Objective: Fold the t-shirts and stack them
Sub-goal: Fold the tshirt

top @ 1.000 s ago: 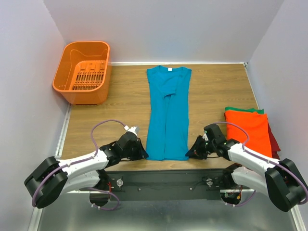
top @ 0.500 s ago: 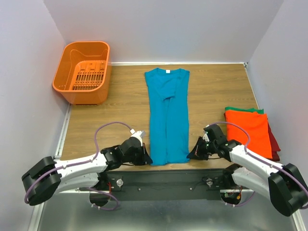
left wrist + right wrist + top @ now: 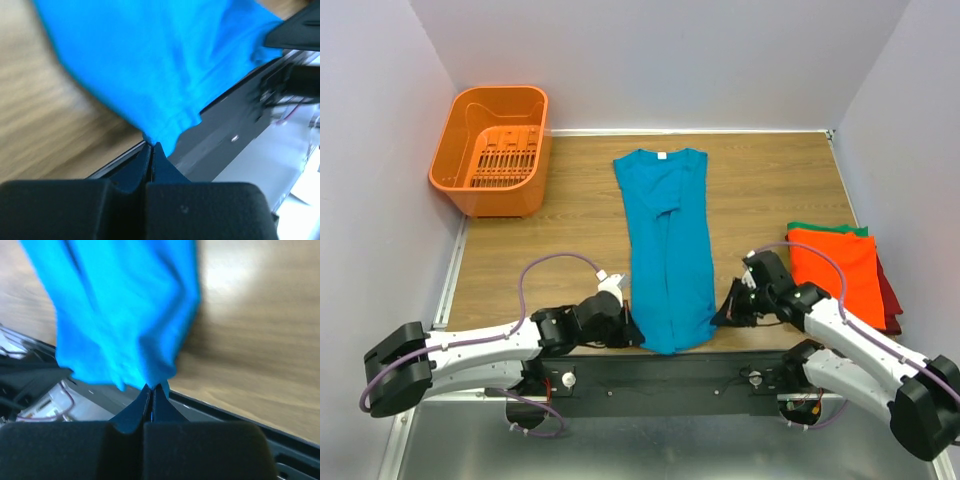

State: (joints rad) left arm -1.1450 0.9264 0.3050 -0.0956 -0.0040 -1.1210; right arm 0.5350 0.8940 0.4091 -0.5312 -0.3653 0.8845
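Observation:
A teal-blue t-shirt [image 3: 666, 250], folded lengthwise into a long strip with a white neck tag at the far end, lies down the middle of the table. My left gripper [image 3: 632, 335] is shut on its near-left hem corner, seen pinched at the fingertips [image 3: 151, 145] in the left wrist view. My right gripper [image 3: 718, 318] is shut on the near-right hem corner [image 3: 152, 382]. The hem [image 3: 675, 343] is lifted and hangs over the table's near edge. A folded stack sits at the right: orange t-shirt [image 3: 838, 272] on top, green [image 3: 825, 229] and dark red [image 3: 890, 295] edges showing beneath.
An orange slotted plastic basket [image 3: 492, 148] stands at the far left corner. Grey walls close in the table on three sides. The black mounting rail [image 3: 670, 375] runs along the near edge between the arm bases.
Both grippers closed on the hem corners of the teal-blue t-shirt and drew it toward the near edge; the shirt slid nearer and its hem lifted.

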